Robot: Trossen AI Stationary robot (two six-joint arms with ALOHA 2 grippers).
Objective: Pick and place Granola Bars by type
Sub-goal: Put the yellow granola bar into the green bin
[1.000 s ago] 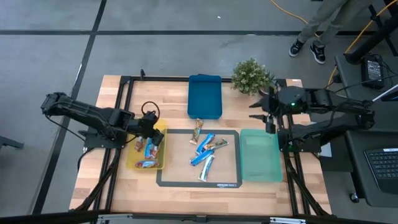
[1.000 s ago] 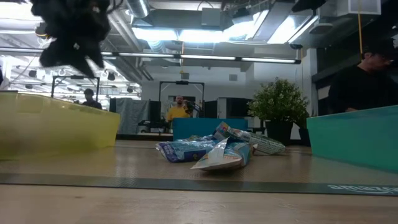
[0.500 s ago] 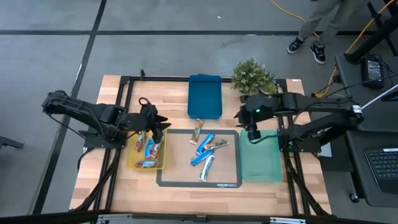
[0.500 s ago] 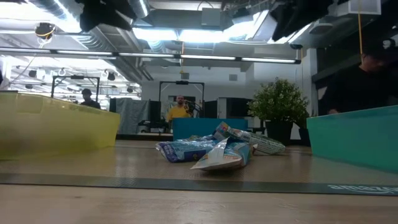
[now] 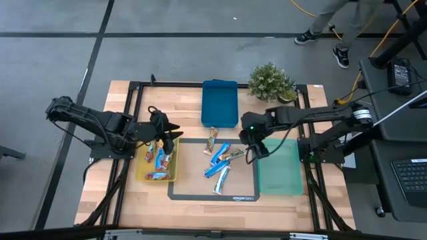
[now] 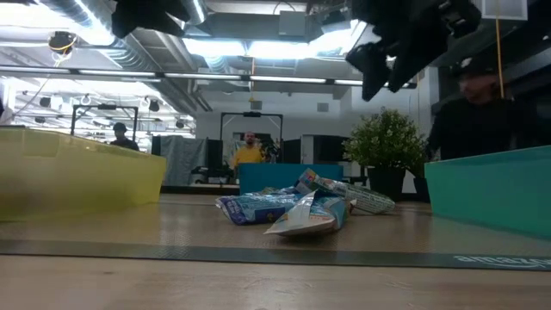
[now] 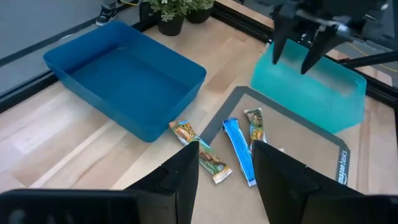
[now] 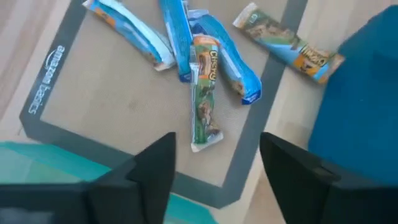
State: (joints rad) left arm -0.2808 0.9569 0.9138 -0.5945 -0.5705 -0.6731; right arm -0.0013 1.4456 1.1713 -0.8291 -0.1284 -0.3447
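Five or so Granola Bars lie bunched on the grey mat at centre frame in the high view; several more already sit in the yellow tray at left centre. Blue tray, above the mat, and teal tray, right of the mat, look bare.

Right gripper hangs over the mat's right edge, just beside the pile, fingers spread wide with nothing between them (right wrist view). Below it in that view: a green-wrapped bar lying partly across blue-and-white bars.

Left gripper sits over the upper right corner of the yellow tray, fingers parted and empty, apparently waiting.

Risks, as judged from this layout:
- Bars overlap. A descent onto the green-wrapped bar could pinch a blue one beneath it too, so two types go into one tray.
- Wrappers look shiny and thin. Fingers closing on a wrapper end instead of the body could slip off or drop the bar in transit.
- Wide-spread fingers coming down into a tight pile could shove neighbouring bars off the mat.
- One brown-and-blue bar lies at the mat's border against the blue tray; the tray wall could block a finger there.
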